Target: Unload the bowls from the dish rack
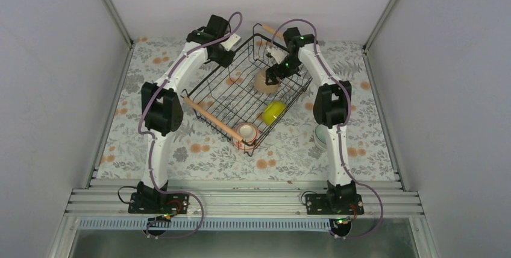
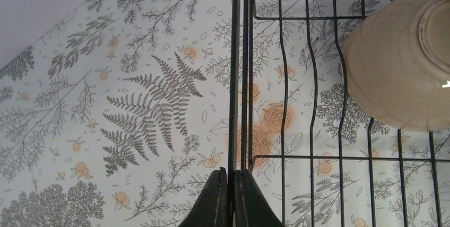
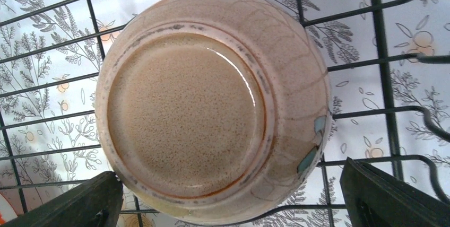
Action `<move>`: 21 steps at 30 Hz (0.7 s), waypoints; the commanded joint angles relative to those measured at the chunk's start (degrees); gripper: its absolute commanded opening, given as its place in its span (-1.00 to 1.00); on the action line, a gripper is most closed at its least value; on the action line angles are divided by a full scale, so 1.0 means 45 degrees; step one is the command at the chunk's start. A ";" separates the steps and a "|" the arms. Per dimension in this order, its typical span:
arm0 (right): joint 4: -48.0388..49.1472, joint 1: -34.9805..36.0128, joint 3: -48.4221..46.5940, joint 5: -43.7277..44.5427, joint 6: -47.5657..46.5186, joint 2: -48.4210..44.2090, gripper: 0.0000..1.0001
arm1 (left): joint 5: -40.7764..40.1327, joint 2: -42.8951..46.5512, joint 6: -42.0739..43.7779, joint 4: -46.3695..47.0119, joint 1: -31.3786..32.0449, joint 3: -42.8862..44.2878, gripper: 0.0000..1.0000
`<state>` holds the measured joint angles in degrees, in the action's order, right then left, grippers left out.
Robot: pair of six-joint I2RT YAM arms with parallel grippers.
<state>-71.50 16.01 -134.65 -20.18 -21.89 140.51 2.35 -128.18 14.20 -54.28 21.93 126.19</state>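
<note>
Floral cloth [image 1: 199, 149] covers the table between grey walls. At the far left, the left gripper [image 2: 231, 199] has its fingers [image 2: 212, 203] pressed together on a wire of the rack's [image 1: 212, 117] rim. The rack sits mid-table, turned cornerwise. In its near corner a pink bowl [image 1: 246, 132] lies upside down. Further back a tan bowl [image 3: 212, 105] lies upside down on the rack floor, and a yellow bowl [image 1: 273, 112] rests on its side by the right wall. The right gripper [image 3: 233, 206] hangs over the tan bowl, fingers [image 3: 85, 203] spread wide on either side of it. Outside the rack, a pale bowl [image 1: 318, 139] sits on the cloth, partly hidden by the right arm.
</note>
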 commanded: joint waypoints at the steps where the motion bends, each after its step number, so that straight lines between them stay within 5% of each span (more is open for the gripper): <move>1: 0.0259 -0.0158 -0.0315 -0.0042 0.0201 -0.0593 1.00 | -0.0020 0.0392 -0.0030 0.0111 0.0162 0.0213 -0.95; 21: -0.0454 -0.0241 0.0071 -0.2128 0.0051 -0.0166 1.00 | -0.0046 0.0261 -0.0049 0.0210 0.0277 0.0065 -0.95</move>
<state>-72.58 15.38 -134.65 -26.74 -21.80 140.35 2.39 -128.18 14.15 -54.11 22.02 126.19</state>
